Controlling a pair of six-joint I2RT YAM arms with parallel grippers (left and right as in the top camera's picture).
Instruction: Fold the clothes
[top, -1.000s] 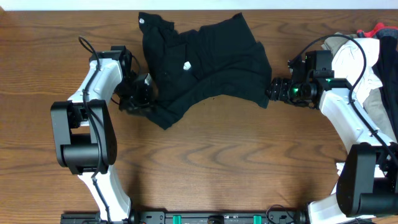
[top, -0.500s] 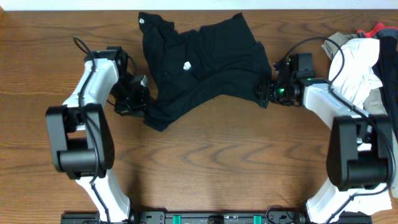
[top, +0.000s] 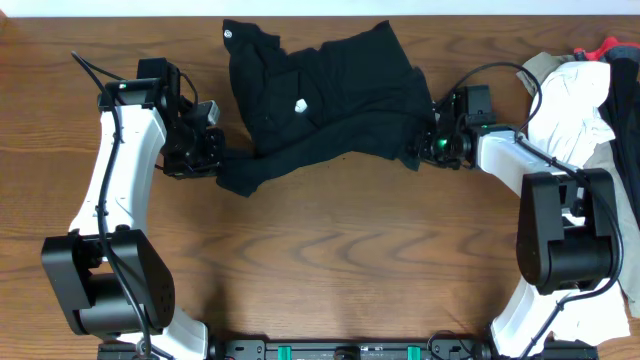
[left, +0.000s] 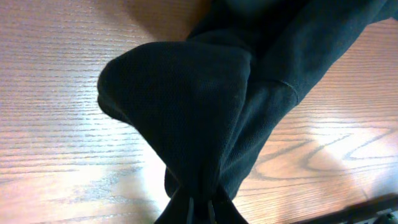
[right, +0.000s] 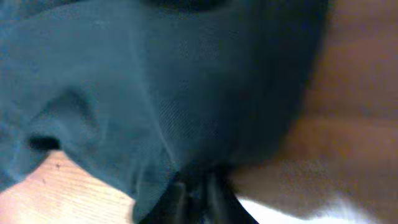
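The clothes are one black shirt (top: 330, 95), crumpled at the back middle of the table, with a small white round logo (top: 229, 32) at its top left corner. My left gripper (top: 217, 160) is shut on the shirt's lower left corner, which is drawn out into a point. In the left wrist view the black fabric (left: 205, 106) bunches up from the pinched jaws of the left gripper (left: 200, 213). My right gripper (top: 420, 148) is closing on the shirt's right edge. The right wrist view shows blurred dark cloth (right: 155, 93) running into the closing right gripper (right: 199, 194).
A pile of white and beige garments (top: 575, 95) lies at the right edge of the table, with something red (top: 608, 47) on top. Bare wooden tabletop (top: 330, 260) stretches across the front between the two arm bases.
The left gripper has pulled the shirt's lower left corner out to the left. The right gripper has moved in onto the shirt's right edge and is closing on it.
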